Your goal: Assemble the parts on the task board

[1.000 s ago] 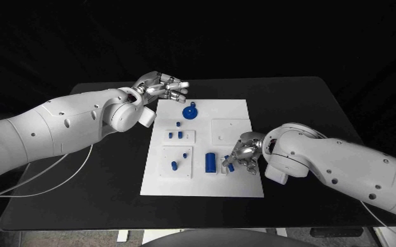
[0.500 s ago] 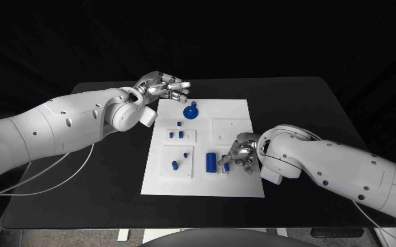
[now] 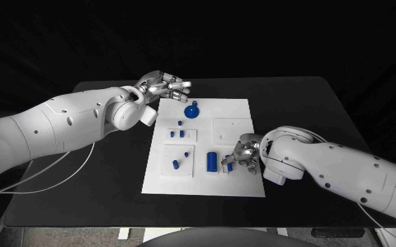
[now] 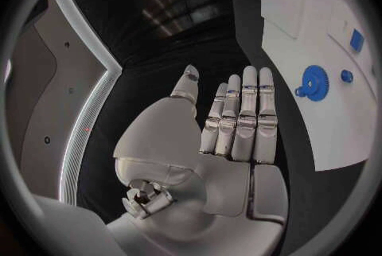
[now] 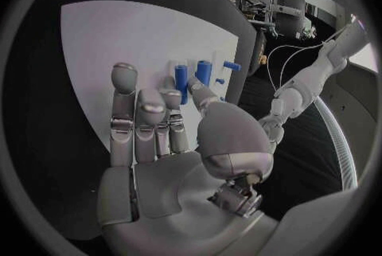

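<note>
The task board (image 3: 235,112) lay flat in the middle of the black table (image 3: 313,104), with blue parts on it: a gear-shaped piece (image 3: 191,111) near its far end and a cylinder (image 3: 212,162) toward the near end. The left hand (image 3: 165,88) hovered over the table just beyond the board's far left corner, fingers extended side by side, holding nothing. The right hand (image 3: 246,156) was over the board's near right area beside the cylinder, holding a slimmer blue one between thumb and fingers.
</note>
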### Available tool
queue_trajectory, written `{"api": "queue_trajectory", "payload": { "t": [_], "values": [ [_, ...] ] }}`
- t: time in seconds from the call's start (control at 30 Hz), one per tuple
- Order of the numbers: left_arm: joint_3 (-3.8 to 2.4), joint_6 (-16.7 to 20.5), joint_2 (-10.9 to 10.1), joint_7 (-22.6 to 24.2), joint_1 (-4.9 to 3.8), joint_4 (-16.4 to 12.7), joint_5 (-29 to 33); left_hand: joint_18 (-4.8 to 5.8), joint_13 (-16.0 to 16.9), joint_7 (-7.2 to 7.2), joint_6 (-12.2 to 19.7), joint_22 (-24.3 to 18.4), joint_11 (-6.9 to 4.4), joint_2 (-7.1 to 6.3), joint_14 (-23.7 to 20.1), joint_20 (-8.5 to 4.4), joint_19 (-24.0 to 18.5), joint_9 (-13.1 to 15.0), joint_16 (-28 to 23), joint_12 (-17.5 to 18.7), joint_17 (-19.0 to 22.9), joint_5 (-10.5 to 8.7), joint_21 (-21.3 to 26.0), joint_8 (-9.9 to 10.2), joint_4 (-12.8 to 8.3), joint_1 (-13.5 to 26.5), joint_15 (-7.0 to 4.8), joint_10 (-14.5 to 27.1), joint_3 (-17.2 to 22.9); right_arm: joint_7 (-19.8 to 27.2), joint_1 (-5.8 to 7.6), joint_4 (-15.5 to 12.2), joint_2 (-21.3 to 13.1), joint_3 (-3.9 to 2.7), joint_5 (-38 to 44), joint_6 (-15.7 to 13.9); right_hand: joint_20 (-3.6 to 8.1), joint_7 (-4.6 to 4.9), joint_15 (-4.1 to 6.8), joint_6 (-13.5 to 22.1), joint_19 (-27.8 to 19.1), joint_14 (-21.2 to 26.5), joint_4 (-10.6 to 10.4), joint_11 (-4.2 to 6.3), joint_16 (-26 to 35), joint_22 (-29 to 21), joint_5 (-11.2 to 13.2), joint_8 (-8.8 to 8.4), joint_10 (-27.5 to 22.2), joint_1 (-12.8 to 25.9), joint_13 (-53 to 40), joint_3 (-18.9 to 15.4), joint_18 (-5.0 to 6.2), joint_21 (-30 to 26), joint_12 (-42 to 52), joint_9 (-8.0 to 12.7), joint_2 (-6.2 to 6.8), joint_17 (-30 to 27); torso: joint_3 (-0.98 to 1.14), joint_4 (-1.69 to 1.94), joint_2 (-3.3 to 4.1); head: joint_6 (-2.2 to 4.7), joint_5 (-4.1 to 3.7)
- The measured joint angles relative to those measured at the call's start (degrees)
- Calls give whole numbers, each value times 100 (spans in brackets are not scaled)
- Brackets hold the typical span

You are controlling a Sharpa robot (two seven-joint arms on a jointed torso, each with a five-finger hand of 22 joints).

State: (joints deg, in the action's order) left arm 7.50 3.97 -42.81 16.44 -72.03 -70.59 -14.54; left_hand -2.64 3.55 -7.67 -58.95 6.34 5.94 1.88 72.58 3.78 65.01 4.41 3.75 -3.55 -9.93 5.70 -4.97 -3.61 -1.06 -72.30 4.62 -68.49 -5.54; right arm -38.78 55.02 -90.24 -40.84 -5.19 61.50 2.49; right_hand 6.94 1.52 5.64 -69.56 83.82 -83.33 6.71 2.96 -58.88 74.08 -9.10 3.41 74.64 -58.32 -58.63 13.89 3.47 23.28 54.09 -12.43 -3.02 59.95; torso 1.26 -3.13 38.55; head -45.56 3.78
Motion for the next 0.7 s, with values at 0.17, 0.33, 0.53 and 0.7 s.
{"api": "queue_trajectory", "payload": {
  "t": [0.17, 0.33, 0.53, 0.7],
  "values": [
    [0, -4, -6, -8, 0, -3, -1, 0, 0, 0, 0, 0, 0, 0, 0, 0, 0, 0, 0, 0, 0, 0, 0, 0, 0, 0, 0, 0, 0, -19, -6, -74, -28, 4, 38, 1, 0, 18, 0, -18, 0, 0, -6, 0, 0, 0, 23, 0, 0, 26, 0, -6, 0, 0, 0, -26, 14, 8, 3, 0, 0, 1, 4],
    [1, -8, -17, -16, 0, -9, -3, 0, -1, 0, 0, 0, 0, 0, 0, 0, 0, 0, 0, 0, 0, 0, 0, 0, 0, 0, 0, 0, 0, -17, -5, -204, -134, -5, 60, -19, 0, 1, -1, -39, 0, 0, -4, 0, 0, 0, 23, 0, 0, 25, 0, -3, 0, 25, 0, -25, 12, 16, 3, 0, 1, 5, 9],
    [1, -14, -21, -24, 0, -9, -7, 0, -1, 0, 0, 1, 0, 0, 0, 0, 0, 0, 0, 0, 0, 0, 0, 0, 0, 0, 0, 0, 0, -11, -4, -323, -281, -54, 79, -43, 0, -4, -1, -74, 0, 1, 18, 0, 0, 1, 23, 0, 0, 3, 0, 19, 0, 66, 0, -31, -9, 24, 3, -3, 1, 2, 26],
    [1, -20, -19, -30, 0, -10, -9, 0, -1, 0, 0, 1, 0, 0, 0, 0, 0, 0, 0, 0, 0, 0, 0, 0, 0, 0, 0, 0, 0, -13, -3, -324, -287, -66, 80, -39, 0, -4, -1, -73, 0, 1, 18, 0, -1, 7, 23, 0, 0, 3, 0, 19, 0, 66, 0, -31, -9, 34, 0, -5, 0, 1, 30]
  ]
}}
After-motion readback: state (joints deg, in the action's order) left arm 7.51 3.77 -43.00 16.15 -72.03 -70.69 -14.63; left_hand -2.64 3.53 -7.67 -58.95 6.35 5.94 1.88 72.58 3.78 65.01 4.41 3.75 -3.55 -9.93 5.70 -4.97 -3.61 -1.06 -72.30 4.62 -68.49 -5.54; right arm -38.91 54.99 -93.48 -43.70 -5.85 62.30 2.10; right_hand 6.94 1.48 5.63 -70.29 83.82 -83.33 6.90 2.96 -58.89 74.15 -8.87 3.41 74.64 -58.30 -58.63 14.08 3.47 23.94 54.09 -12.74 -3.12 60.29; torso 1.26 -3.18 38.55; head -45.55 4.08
